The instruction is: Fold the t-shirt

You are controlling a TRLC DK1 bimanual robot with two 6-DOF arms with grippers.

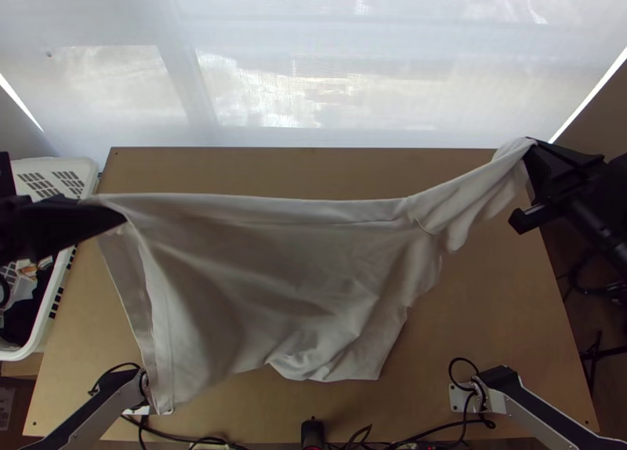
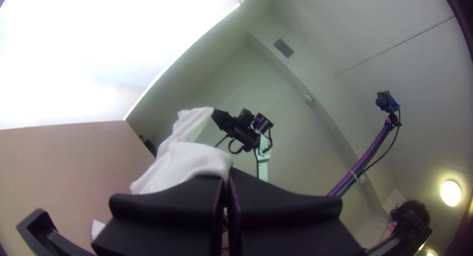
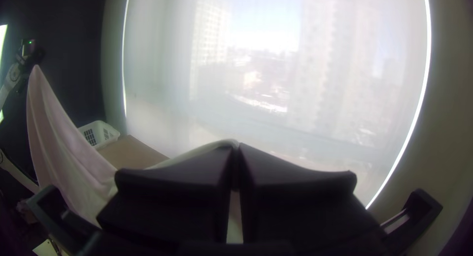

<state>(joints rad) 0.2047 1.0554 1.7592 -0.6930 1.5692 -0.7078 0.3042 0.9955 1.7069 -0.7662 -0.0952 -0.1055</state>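
Fingers closed on the t-shirt (image 1: pixel 290 254), the left gripper (image 1: pixel 117 216) and right gripper (image 1: pixel 530 146) suspend it above the table (image 1: pixel 494 317) between its side edges; laying down and all folding remain.

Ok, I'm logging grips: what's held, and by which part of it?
The shirt: a corner in the left pincer, a bunched end in the right pincer.
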